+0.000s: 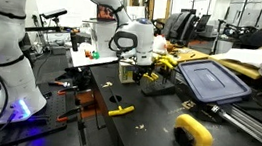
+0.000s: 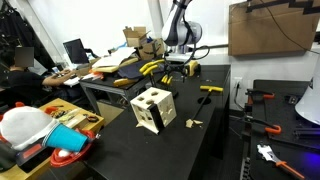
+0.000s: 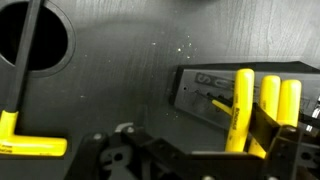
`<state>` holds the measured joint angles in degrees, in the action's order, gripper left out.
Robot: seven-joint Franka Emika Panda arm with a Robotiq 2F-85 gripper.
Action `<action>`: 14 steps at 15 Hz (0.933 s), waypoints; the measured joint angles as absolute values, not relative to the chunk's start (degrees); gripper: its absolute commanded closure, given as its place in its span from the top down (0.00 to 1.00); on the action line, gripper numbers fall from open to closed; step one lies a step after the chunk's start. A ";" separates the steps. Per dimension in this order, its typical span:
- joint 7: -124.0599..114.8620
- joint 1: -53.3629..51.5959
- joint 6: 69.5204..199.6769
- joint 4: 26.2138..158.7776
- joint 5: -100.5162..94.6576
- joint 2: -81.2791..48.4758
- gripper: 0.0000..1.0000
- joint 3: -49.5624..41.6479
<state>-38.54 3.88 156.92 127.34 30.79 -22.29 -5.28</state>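
My gripper (image 3: 190,150) hangs low over a black table, just above a grey holder (image 3: 197,92) with three yellow-handled tools (image 3: 268,100) standing side by side. The leftmost yellow handle (image 3: 241,105) runs between my fingers, close to the right finger. The fingers stand apart and do not look closed on it. In both exterior views the gripper (image 1: 137,69) (image 2: 176,62) sits right at the holder (image 1: 154,78) (image 2: 188,68). A loose yellow T-handle key (image 3: 28,147) lies on the table to the side (image 1: 119,109) (image 2: 210,90).
A dark round hole (image 3: 40,45) is in the tabletop by the key's shaft. A blue bin lid (image 1: 214,81) and a yellow curved object (image 1: 194,133) lie on the table. A wooden cube with holes (image 2: 153,108) stands nearer the front. Coloured cups (image 2: 65,148) sit on a side bench.
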 measured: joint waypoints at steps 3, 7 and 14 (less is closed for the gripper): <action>-38.65 3.17 157.08 127.43 29.32 -22.19 1.00 -5.55; -40.40 1.39 157.54 128.92 24.99 -19.83 1.00 -7.03; -40.88 0.65 163.57 134.00 24.28 -11.91 1.00 -6.65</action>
